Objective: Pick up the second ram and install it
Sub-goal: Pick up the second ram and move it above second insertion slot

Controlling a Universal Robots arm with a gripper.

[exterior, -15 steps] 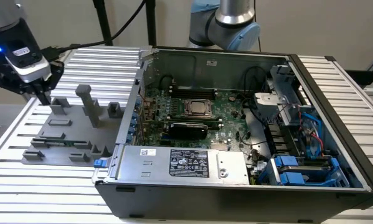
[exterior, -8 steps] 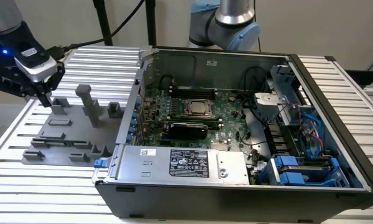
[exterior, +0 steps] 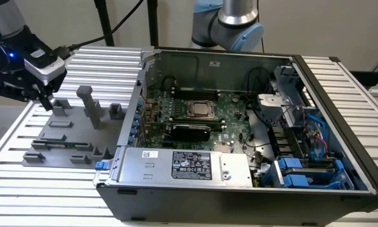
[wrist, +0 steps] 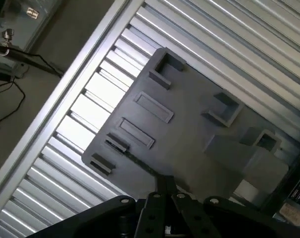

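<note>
Exterior view: the end effector hangs over the far corner of the grey fixture tray, at the exterior view's left. It is closed. The second ram sits in a slot along the tray's near side, well apart from the end effector. There is open air above the tray. An upright post stands between the end effector and the open computer case.

Wrist view: the tray lies on the slatted bench, with the bench edge close beside it. The end effector cuts off part of the tray. A thin dark strip runs toward it; what the strip is cannot be told.
</note>
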